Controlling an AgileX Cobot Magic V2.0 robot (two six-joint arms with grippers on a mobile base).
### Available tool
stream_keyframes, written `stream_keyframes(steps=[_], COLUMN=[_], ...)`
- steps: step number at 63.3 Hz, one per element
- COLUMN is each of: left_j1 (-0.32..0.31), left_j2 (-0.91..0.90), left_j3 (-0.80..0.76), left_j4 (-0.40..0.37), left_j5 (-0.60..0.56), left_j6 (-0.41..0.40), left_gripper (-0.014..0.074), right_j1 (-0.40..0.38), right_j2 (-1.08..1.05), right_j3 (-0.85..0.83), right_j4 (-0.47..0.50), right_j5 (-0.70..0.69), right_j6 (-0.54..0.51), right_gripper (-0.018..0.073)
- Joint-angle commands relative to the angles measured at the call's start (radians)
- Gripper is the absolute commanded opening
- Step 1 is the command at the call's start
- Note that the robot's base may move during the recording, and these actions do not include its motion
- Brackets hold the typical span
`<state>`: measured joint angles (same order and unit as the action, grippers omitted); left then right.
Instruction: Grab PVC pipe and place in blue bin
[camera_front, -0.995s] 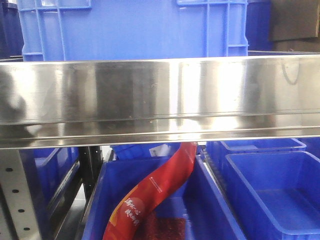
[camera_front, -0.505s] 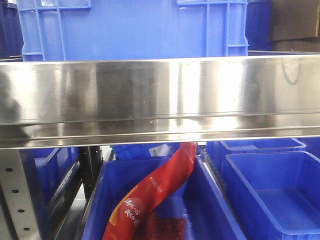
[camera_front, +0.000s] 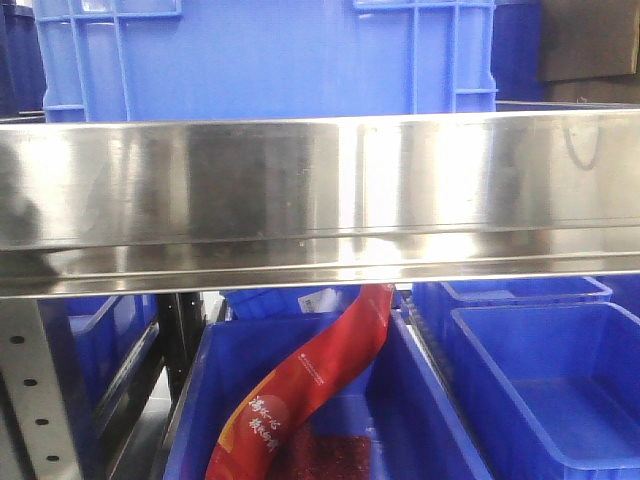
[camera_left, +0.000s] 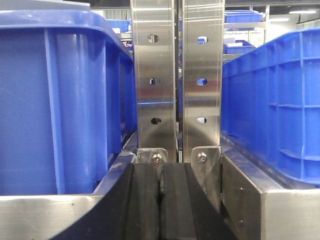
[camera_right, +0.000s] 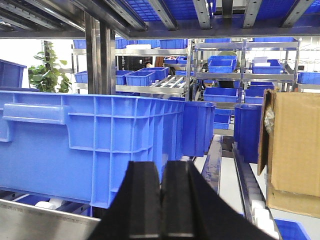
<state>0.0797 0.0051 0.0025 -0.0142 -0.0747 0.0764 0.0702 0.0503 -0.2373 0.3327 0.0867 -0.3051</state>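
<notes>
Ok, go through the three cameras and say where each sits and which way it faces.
Front view: faces a steel shelf rail, a red packet in a blue bin below; no robot part shows.
Left wrist: behind the shut left gripper, facing two steel uprights between blue crates.
Right wrist: behind the shut right gripper, facing a blue crate and a cardboard box.
All share blue bins on steel racks; no pipe shows.

The front view shows one red packet (camera_front: 320, 375) at lower centre, one steel shelf beam (camera_front: 320, 200) across the middle, and several blue bins, above (camera_front: 265, 60) and below.
</notes>
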Motion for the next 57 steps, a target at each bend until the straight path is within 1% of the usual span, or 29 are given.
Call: stream_keyframes(steps=[1, 57], left_j1=[0.004, 0.004], left_j2=[-0.005, -0.005], left_j3=[-0.003, -0.003], left_j4=[-0.008, -0.008], left_j5=[-0.021, -0.023], left_j6=[-0.005, -0.005], left_gripper=[-0.0111, -0.0111], right_j1=[-0.007, -0.007], right_j2=[-0.006, -0.006], right_j3=[0.001, 0.001], right_j4=[-0.006, -0.006], right_j5=[-0.02, -0.02], right_j6=[-0.001, -0.001], right_gripper=[-0.0165, -0.0165])
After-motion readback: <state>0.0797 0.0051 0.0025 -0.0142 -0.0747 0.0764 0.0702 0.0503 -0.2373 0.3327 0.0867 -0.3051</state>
